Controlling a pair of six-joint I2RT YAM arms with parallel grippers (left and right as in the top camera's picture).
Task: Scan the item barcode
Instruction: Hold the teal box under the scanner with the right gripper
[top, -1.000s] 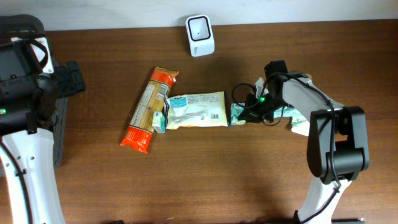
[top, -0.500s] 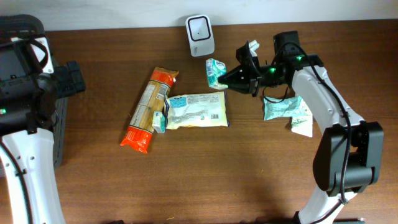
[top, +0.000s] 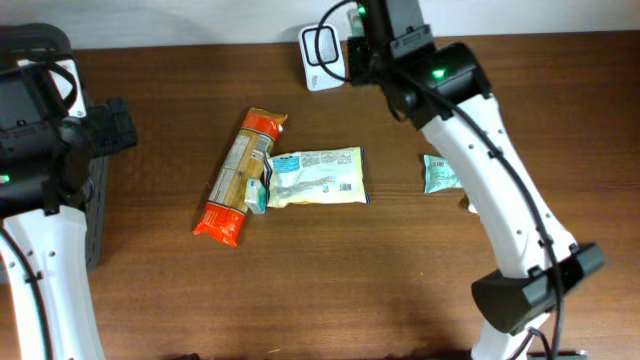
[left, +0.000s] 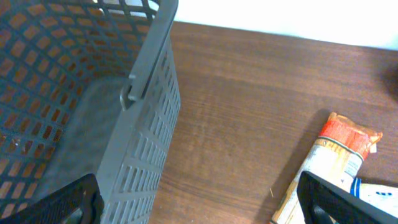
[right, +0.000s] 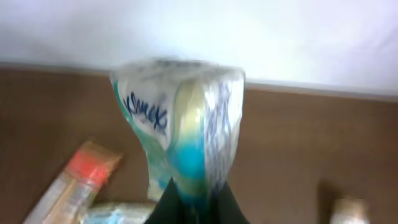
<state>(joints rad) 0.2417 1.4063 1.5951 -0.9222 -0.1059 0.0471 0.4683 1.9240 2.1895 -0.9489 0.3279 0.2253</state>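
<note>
Overhead: right arm (top: 470, 130) partly covers scanner (top: 321, 44).

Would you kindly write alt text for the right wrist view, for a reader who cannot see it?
A clear-wrapped tissue pack with blue Kleenex lettering fills the centre, pinched at its bottom edge by the right gripper. Behind it lie the brown table and a white wall, with an orange-ended packet blurred at lower left.

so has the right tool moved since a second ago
Yes. In the overhead view the right tool has swung from the packets at the table's right up to the white scanner at the far edge, carrying the tissue pack.
</note>
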